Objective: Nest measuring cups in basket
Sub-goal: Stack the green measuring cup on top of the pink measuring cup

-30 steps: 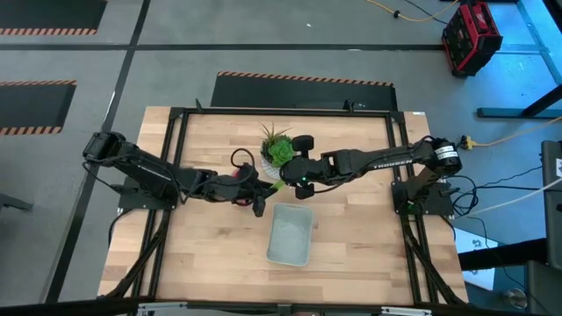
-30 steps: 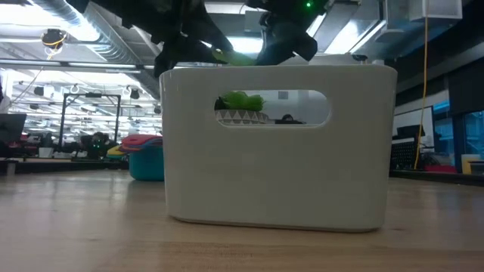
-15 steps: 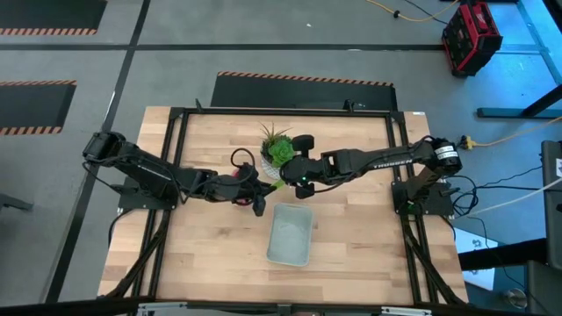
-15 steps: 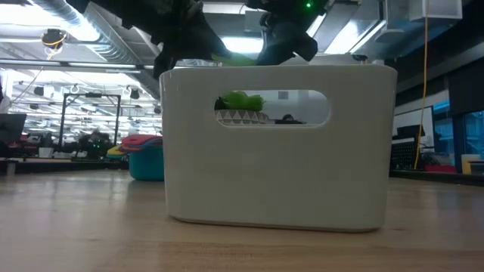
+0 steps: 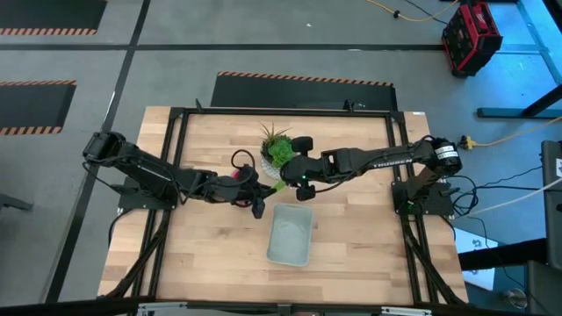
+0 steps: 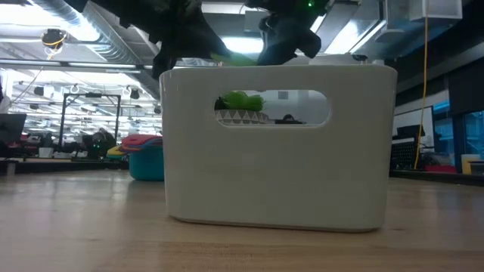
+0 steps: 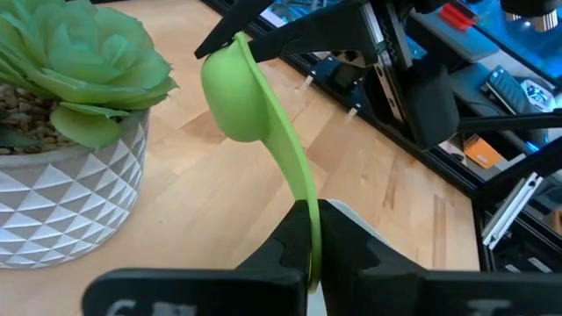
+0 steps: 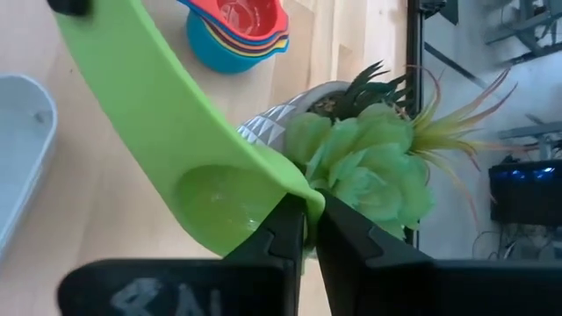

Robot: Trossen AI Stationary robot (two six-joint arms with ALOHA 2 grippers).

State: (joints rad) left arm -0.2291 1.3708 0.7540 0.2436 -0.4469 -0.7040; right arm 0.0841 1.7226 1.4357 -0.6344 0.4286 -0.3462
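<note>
Pinching one green cup, both grippers' jaws clamp opposite ends; only wrist views show it up close.

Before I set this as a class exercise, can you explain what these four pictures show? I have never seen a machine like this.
It is a robot with two dark arms at a wooden table. One picture looks straight down, one looks level across the tabletop, and two come from cameras on the arms' wrists. Both grippers are shut on one green measuring cup: the left gripper pinches its handle, the right gripper pinches the bowl's rim. They meet beside a white pot with a green plant. In front of them stands the pale basket, which fills the level picture. A stack of coloured measuring cups sits farther off on the table.
</note>
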